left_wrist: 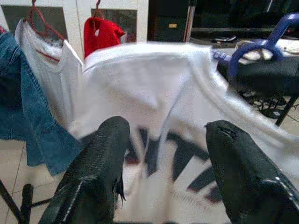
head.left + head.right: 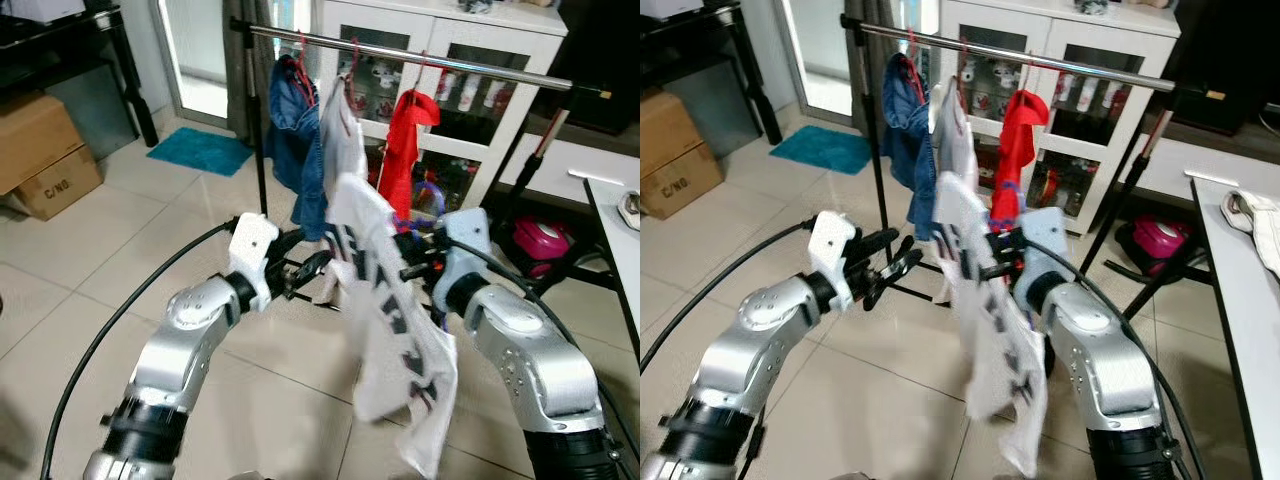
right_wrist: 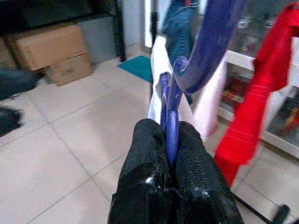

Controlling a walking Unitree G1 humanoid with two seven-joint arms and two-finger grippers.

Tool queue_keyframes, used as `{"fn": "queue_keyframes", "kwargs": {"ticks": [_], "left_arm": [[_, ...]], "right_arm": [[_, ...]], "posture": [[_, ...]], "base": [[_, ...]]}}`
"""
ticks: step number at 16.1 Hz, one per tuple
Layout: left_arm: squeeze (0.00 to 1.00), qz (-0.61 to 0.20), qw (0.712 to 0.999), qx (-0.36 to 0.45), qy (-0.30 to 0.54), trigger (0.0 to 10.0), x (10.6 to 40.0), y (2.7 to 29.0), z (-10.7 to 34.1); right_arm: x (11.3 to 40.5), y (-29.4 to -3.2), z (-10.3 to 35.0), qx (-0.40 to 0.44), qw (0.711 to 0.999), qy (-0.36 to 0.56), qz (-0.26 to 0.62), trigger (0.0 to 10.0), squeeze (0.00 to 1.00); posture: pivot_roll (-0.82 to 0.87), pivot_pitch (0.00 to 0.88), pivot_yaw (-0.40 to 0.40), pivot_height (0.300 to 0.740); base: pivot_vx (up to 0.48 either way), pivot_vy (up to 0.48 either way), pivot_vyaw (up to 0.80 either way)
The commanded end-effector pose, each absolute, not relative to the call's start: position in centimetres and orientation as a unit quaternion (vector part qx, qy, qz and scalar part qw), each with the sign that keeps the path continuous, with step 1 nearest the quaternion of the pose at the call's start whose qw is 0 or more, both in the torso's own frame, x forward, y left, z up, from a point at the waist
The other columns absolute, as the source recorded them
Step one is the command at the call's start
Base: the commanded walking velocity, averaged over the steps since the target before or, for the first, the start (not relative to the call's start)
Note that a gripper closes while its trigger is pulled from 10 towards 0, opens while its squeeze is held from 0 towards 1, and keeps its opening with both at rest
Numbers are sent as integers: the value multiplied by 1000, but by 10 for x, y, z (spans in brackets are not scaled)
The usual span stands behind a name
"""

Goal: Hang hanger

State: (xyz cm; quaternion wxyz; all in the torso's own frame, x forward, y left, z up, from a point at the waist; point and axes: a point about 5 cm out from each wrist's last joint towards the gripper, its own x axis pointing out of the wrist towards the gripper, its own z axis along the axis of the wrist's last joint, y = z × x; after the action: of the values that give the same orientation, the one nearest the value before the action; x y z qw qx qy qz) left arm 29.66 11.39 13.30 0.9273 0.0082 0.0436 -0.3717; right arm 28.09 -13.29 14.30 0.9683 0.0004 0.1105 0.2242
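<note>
Rail (image 2: pixel 450 60) is running across the room ahead of the robot, already carrying a denim garment (image 2: pixel 295 140), a white shirt (image 2: pixel 340 135) and a red garment (image 2: pixel 405 145). Below it, a white printed shirt (image 2: pixel 395 320) is draping between the two arms, riding on a blue hanger (image 3: pixel 187 70). The right gripper (image 3: pixel 169 154) is pinching the hanger's stem, jaws pressed together on it, well below the rail. The left gripper (image 1: pixel 163 154) is hovering just beside the shirt, jaws spread and holding nothing. Judging by this, the carrying step is under way; the next move calls for lifting the hook up and over the rail, probably beside the red garment.
</note>
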Motion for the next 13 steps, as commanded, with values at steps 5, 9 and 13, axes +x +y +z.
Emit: {"fn": "queue_keyframes", "kwargs": {"ticks": [5, 9, 13], "left_arm": [[0, -414, 907, -70, 37, 10000, 306, 88, 145], [0, -430, 895, -101, 65, 10000, 312, 81, 139], [0, -429, 896, -96, 60, 275, 327, 75, 144]], "right_arm": [[284, -123, 172, -53, 962, 38, 267, 0, 0], [282, -114, 182, -59, 955, 15, 289, 0, 0], [276, -108, 185, -62, 948, 2, 312, 0, 0]], "posture": [[-105, 0, -23, 740], [-108, 0, -23, 740], [-123, 0, -7, 740]], "base": [[0, 0, 0], [0, 0, 0], [0, 0, 0]]}}
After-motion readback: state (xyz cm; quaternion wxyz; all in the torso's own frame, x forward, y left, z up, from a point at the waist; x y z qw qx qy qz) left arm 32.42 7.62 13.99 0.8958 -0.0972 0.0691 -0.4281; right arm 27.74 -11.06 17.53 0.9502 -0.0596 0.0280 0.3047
